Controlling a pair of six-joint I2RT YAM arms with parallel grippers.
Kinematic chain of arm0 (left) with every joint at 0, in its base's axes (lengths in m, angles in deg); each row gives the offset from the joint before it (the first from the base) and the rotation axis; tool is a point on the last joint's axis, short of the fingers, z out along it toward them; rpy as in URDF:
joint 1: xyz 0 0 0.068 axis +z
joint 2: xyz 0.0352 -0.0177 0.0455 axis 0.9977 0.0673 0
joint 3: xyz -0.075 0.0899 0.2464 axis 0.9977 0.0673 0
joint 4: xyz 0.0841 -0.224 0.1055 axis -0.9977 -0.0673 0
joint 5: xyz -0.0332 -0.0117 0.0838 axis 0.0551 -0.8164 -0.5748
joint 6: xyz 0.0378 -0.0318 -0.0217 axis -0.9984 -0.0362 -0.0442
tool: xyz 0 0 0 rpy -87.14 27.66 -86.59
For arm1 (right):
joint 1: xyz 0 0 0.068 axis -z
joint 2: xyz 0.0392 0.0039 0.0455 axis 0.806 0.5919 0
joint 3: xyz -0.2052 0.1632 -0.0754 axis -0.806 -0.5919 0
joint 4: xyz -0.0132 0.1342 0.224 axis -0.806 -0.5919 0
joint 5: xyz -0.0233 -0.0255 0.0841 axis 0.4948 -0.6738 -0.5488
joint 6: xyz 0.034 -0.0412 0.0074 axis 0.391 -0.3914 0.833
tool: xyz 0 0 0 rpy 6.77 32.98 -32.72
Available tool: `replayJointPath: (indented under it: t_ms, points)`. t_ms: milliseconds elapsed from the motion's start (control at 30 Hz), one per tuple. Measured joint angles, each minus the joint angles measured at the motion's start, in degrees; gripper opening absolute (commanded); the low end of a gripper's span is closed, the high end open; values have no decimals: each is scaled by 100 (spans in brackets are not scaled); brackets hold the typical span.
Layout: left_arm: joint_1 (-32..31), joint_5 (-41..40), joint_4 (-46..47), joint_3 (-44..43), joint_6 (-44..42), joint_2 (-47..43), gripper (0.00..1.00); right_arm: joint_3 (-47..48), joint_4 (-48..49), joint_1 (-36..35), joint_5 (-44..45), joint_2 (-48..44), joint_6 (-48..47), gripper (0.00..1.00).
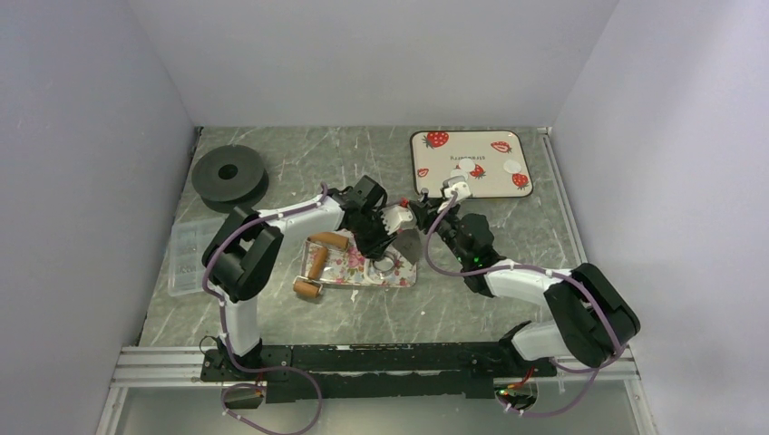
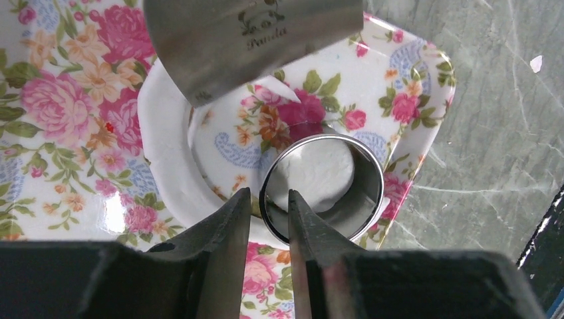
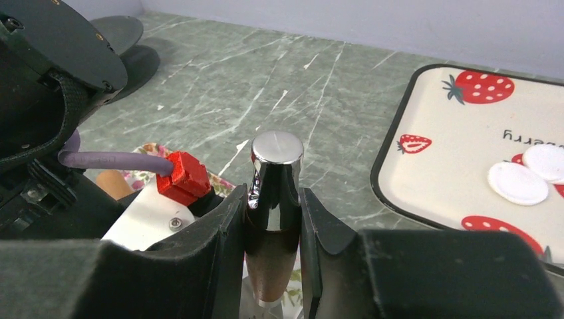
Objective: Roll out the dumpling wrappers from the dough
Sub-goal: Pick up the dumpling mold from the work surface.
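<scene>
At the middle of the table, on the floral tray, one cut wrapper sits inside the ring cutter.
The left gripper holds its fingers narrowly apart on either side of the cutter's near wall; I cannot tell whether they pinch it; the right gripper is pinching the shiny handle of the scraper, whose blade carries the word "Panda"; three finished dumpling wrappers lie on the strawberry tray near the far right corner of the table, where upside-down letters read "berry"; the discs look light, soft, a little sticky and easy to tear, so I judge it better to slide the blade under an edge than to pinch the middle.
</scene>
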Motion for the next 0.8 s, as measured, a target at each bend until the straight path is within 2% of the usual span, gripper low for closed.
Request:
replayJointPath:
  t_ms: [300,533,800]
  points:
    - [-103,-181,-2,55,-223,0,30,254,-682,-48,42,-278,-597,0]
    - [-225,-166,-15,44,-319,0,34,382,-1303,-44,-247,-669,-520,0]
    - [-271,-136,-363,-546,-409,127,32,494,-1589,28,79,-1023,-431,0]
